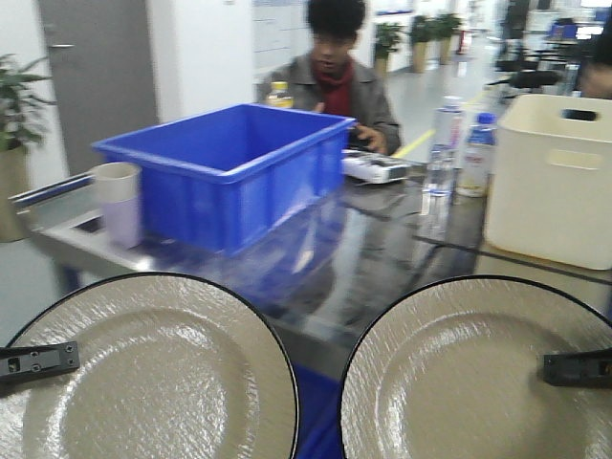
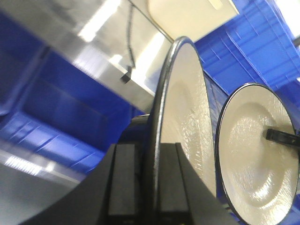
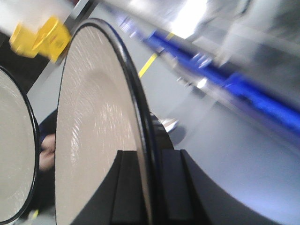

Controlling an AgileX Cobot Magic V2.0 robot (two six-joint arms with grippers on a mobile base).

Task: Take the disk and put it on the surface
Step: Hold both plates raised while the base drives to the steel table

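While left hand point(image 2: 149, 157) and right hand point(image 3: 149, 159) pinch disks point(image 1: 143, 382) point(image 1: 478, 382), blue crate's point(image 1: 225, 177) floor is hidden.

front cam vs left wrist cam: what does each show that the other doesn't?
Front only: the person, cup and bottles behind the plates.
Left wrist only: the left gripper seen edge-on, shut on the left plate at its rim, one finger on each face.
Both: the left plate, the right plate with the right gripper on it, the cream bin and the tabletop.
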